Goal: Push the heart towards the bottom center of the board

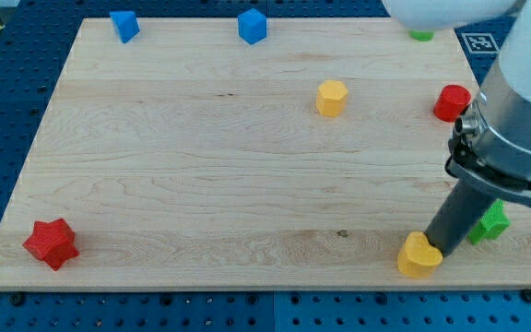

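The yellow heart (418, 256) lies near the board's bottom edge, right of centre. My tip (438, 248) touches the heart's upper right side. The dark rod rises from there to the view's right, and the arm body covers part of the board's right side.
A yellow hexagonal block (332, 97) sits upper middle. A red cylinder (450, 101) is at the right. A green star (493, 222) is partly hidden behind the rod. A green block (421, 36) is mostly hidden at top. A blue cube and a blue triangle sit along the top. A red star (51, 243) is bottom left.
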Robot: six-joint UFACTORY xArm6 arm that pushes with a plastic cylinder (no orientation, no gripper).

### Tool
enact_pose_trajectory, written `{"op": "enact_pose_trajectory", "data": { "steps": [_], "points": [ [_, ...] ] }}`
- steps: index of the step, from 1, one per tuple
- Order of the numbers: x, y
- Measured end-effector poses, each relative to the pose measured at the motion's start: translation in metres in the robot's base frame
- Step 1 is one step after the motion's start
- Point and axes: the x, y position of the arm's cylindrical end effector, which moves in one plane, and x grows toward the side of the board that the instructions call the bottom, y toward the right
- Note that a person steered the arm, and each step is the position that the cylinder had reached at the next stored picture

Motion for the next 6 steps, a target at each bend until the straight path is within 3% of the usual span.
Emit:
{"op": "enact_pose_trajectory", "data": {
  "steps": [6],
  "points": [
    [0.025,-0.002]
  ]
}}
